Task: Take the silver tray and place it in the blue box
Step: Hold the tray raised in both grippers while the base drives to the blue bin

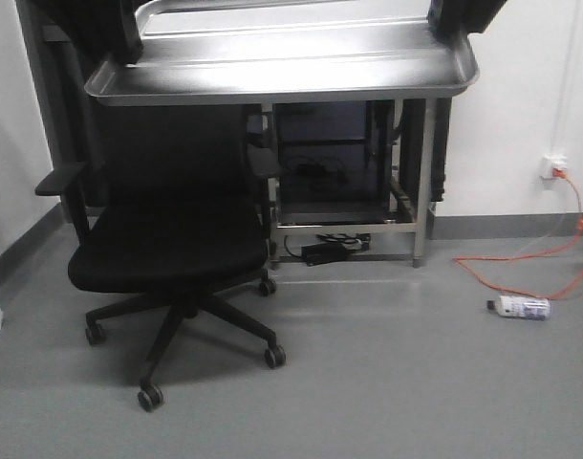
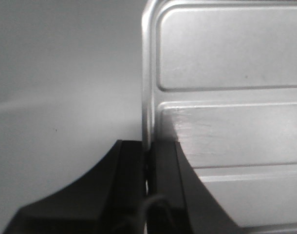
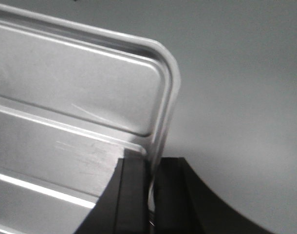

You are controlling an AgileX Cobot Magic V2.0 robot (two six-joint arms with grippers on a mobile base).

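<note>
The silver tray (image 1: 282,72) hung level at the top of the front view, carried by its two short ends and clear of any surface. My left pincer (image 2: 148,163) was clamped shut on the thin raised rim at one end. My right pincer (image 3: 152,175) gripped the rim at the other end, close to a rounded corner. The blue box showed in none of my views, so I judged the placing was not yet lined up. Beyond the tray stood a black office chair (image 1: 167,239) on the grey floor (image 1: 416,382). Each bite on that slick metal looked shallow. If the arms pulled apart or twisted unevenly, the rim could slip free and the tray would drop onto the floor.
</note>
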